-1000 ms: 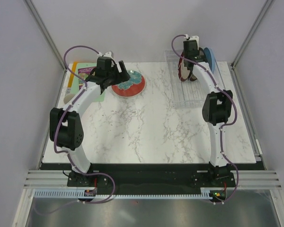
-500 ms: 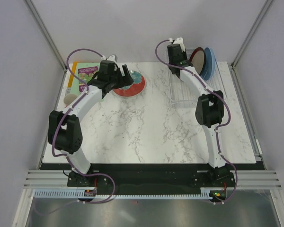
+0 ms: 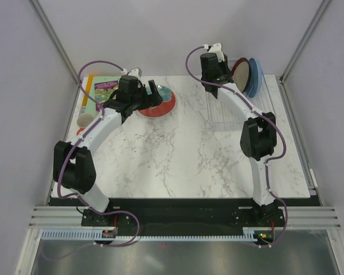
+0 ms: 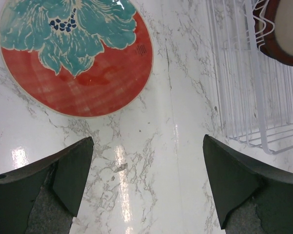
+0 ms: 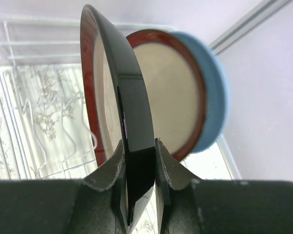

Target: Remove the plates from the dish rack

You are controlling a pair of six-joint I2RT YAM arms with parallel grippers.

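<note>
The red plate with the teal centre lies flat on the table; it also shows in the left wrist view. My left gripper hovers at its near edge, open and empty. My right gripper is over the left side of the clear dish rack, shut on the rim of a dark red-rimmed plate held upright and edge-on. Behind it a second dark red-rimmed cream plate and the light blue plate stand at the rack's far end. No small cream plate is in view.
A green and purple book lies at the table's far left, with a white mug in front of it. The rack's wire dividers show at the right of the left wrist view. Walls close in behind and beside the rack.
My right gripper has moved up with the dark red-rimmed plate. My left gripper has shifted a little over the red and teal plate's edge.
</note>
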